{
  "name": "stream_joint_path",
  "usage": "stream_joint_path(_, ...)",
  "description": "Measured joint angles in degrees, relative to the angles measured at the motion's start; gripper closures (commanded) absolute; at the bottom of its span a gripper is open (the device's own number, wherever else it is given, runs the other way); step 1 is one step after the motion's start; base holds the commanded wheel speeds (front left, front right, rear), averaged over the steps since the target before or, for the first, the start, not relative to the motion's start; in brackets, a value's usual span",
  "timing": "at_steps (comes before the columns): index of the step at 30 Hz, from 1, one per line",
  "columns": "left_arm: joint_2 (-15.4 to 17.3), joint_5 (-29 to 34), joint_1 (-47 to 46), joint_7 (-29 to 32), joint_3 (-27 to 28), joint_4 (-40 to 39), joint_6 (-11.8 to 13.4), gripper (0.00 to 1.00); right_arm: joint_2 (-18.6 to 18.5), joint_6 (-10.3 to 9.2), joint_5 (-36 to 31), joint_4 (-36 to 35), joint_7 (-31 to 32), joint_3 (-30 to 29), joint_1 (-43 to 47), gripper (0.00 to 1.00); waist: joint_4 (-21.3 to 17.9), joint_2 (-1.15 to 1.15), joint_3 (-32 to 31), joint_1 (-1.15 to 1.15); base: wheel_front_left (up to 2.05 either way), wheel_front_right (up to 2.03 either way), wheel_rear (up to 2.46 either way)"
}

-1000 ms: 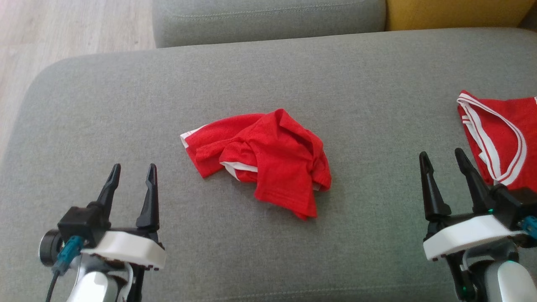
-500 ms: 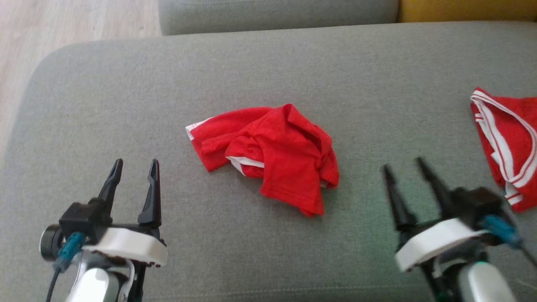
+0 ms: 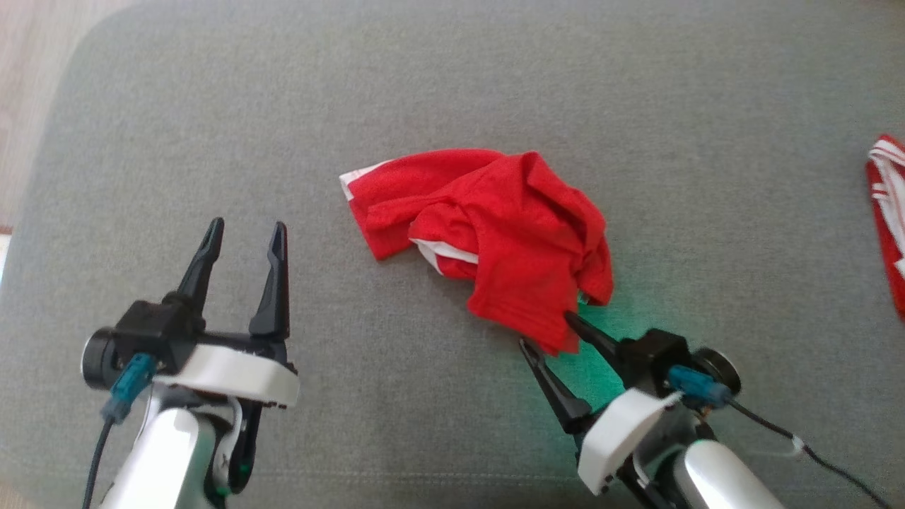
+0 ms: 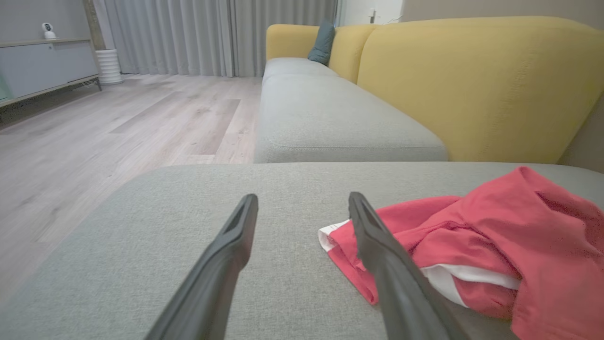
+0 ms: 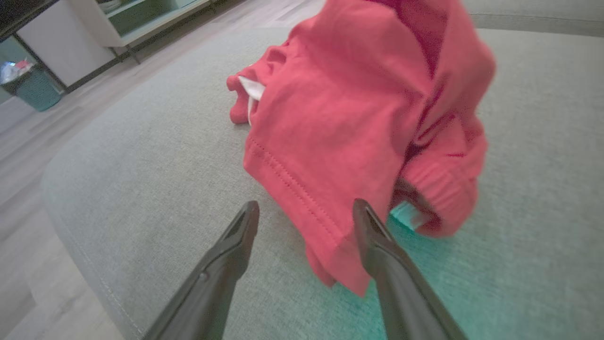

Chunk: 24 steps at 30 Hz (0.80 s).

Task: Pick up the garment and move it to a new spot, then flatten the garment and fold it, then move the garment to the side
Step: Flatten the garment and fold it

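1. Broad grey woven-fabric seat cushion (image 3: pixel 452 85). Bearing surface, and the landmark for every entry below.
2. Mustard-yellow upholstered sofa backrest (image 4: pixel 472 85). Rises beyond the cushion's far edge.
3. Crumpled red knit garment with white trim (image 3: pixel 495 226). The task's item, heaped about the middle of the cushion. One stitched hem corner trails toward the cushion's near edge.
4. Second red cloth piece with white stripes (image 3: pixel 889 212). Lies at the cushion's right side, well apart from item 3.
5. Left gripper (image 3: pixel 247 226), two long dark fingers. Hangs over the cushion's near-left area. Jaws spread wide with nothing between them.
6. Right gripper (image 3: pixel 548 332). Low over the cushion's near-middle. Jaws spread wide, straddling the trailing hem corner without pinching it.
7. Small teal bin (image 5: pixel 35 87). A container. Stands on the floor off the cushion's edge, contents too blurred to tell.

Step in hand, as judged: the first pick-up, with the approach made and the grasp not taken. The next move calls for closing the right jaws on the hem, deep enough to catch the cloth and not the upholstery, then lifting clear.
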Motion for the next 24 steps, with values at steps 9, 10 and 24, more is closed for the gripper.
stream_joint_path(9, -1.19, 0.01, -3.19, -0.79, -0.44, 1.43, -0.69, 0.0, -1.15, 0.0, -3.69, 6.79, -0.31, 2.32, -5.89, 0.0, 1.5, 0.0, 2.74, 0.0, 0.0, 0.0, 0.0)
stream_joint_path(10, -1.46, 0.01, -3.41, -0.8, -0.57, 1.56, -0.81, 0.0, -1.26, 0.0, -3.71, 7.66, -0.32, 2.44, -6.24, 0.0, 1.68, 0.0, 2.91, 0.0, 0.0, 0.0, 0.0)
stream_joint_path(24, -2.41, 0.68, -4.25, -1.3, -0.77, 2.97, -1.46, 0.0, -1.75, 0.0, -1.21, 9.2, -3.33, 3.47, -9.22, 1.0, 1.87, 0.0, 3.28, 0.0, 0.0, 0.0, 0.0)
